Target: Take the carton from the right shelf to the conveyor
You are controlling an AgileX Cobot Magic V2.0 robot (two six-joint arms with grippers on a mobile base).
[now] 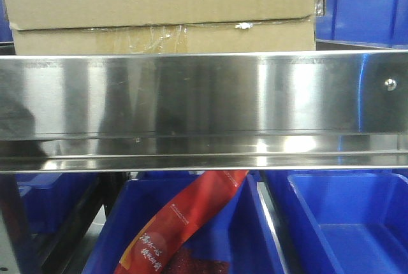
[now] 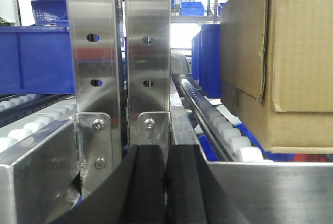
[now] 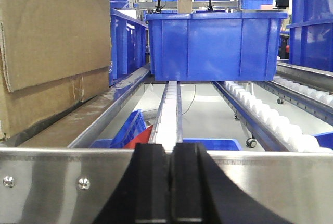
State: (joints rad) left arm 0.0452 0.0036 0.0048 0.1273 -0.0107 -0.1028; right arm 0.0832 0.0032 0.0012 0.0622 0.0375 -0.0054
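Observation:
The brown carton (image 1: 159, 6) stands on the right shelf behind its shiny steel front rail (image 1: 204, 108), with wrinkled clear tape along its lower seam. In the left wrist view the carton (image 2: 291, 62) fills the right side, resting on white rollers. The right wrist view has the carton (image 3: 49, 41) at its left edge. My left gripper (image 2: 166, 182) is shut, black pads pressed together, low in front of the rail and left of the carton. My right gripper (image 3: 171, 182) is also shut with nothing in it, to the right of the carton. The conveyor is in view.
Blue bins (image 1: 347, 223) sit on the level below the rail, one holding a red packet (image 1: 185, 223). A blue bin (image 3: 216, 44) stands on the rollers beside the carton, another (image 1: 363, 6) to its right. Steel uprights (image 2: 119, 52) rise ahead of the left gripper.

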